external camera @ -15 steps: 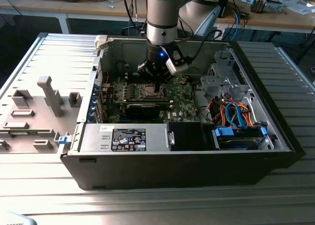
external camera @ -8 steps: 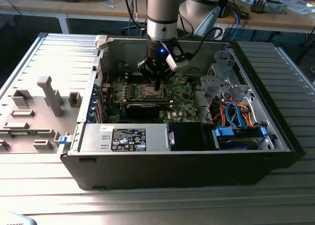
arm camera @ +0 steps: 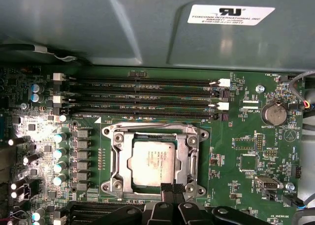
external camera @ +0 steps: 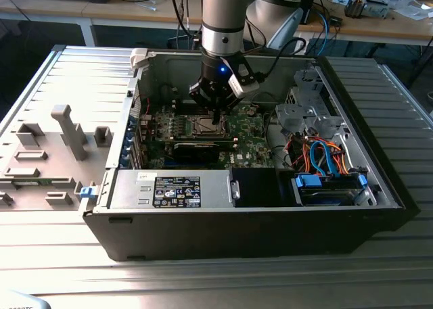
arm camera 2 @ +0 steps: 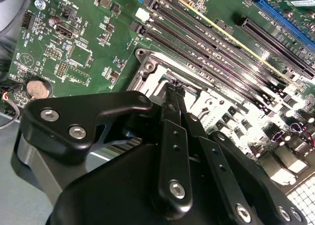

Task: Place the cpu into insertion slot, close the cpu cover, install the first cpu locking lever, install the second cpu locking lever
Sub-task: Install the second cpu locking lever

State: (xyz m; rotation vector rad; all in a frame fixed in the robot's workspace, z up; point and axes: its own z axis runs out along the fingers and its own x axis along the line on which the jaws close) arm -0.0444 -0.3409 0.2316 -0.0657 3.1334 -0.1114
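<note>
Lying just beyond the fingers (arm camera: pixel 171 189) — the cpu (arm camera: pixel 150 163) — cover down.

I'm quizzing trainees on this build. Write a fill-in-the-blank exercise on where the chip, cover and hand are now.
1. The chip lies in the ____.
2. The metal cover frames the chip, lying ____ over it.
3. The hand sits at the cover's edge, inside the open computer ____.
4. The circuit board around the socket is ____ in colour.

Missing words: socket; flat; case; green
</note>
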